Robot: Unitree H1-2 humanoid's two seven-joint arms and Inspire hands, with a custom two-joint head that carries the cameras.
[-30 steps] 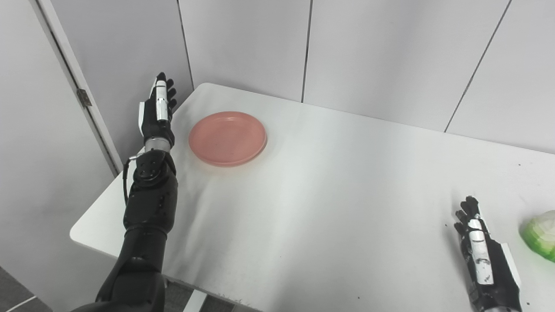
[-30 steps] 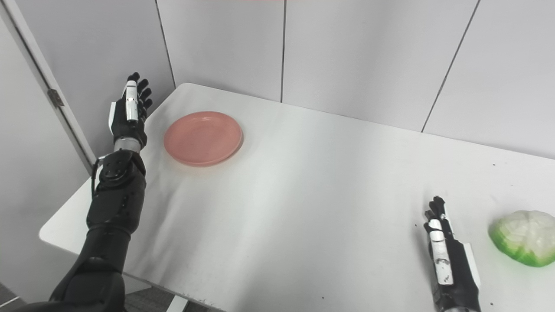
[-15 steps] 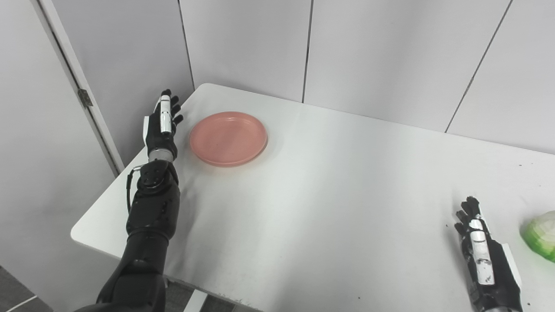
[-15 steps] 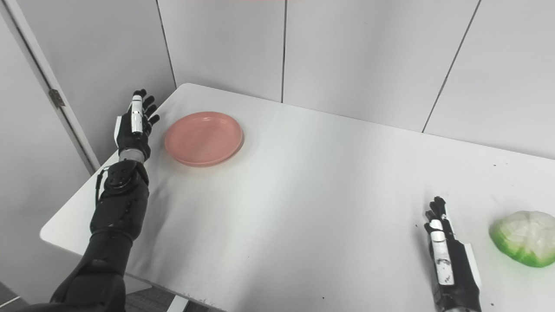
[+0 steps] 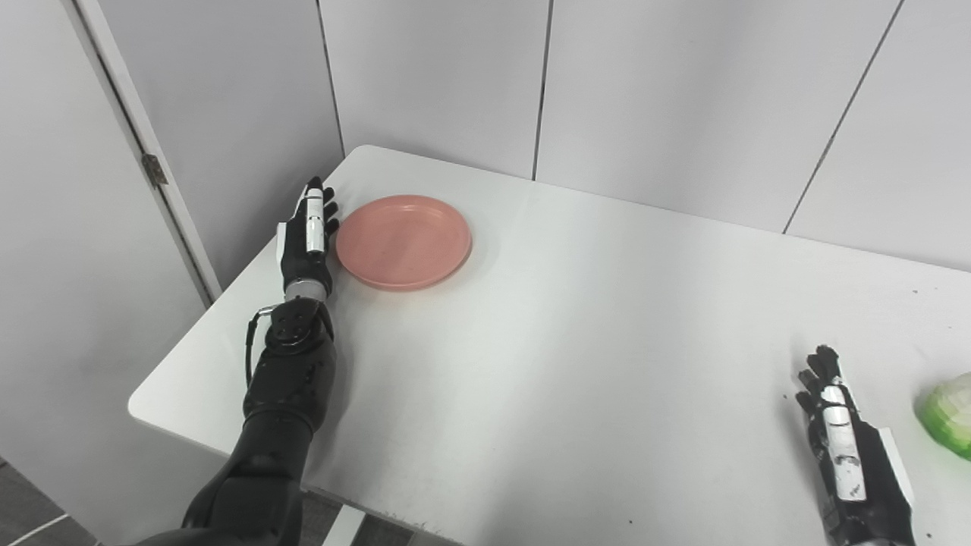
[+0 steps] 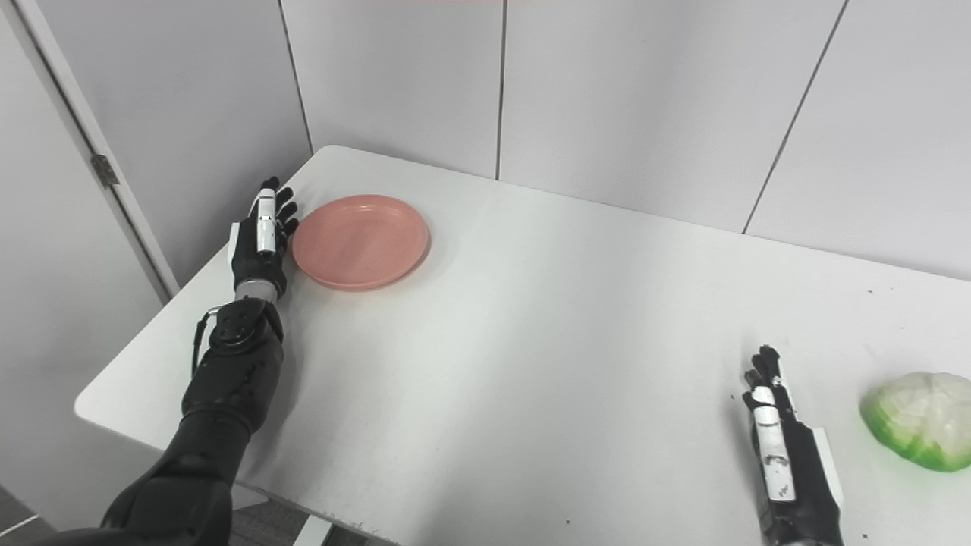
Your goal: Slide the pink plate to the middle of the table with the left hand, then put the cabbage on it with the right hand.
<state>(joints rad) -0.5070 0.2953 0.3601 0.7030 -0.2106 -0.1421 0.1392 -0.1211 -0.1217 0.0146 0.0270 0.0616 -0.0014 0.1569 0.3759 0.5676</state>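
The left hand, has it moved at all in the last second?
Yes. The left hand has dropped and swung right, from beyond the table's left edge to right beside the pink plate's left rim. The plate itself has stayed put.

You have nothing to read here: no text, label, brand, number or sign shows on anything in either view.

Plate (image 5: 403, 241): plain salmon pink. Cabbage (image 6: 919, 419): pale white centre, bright green rim. Table (image 5: 576, 364): white, few dark specks. Both hands (image 5: 307, 239) (image 6: 789, 466): black with white panels.
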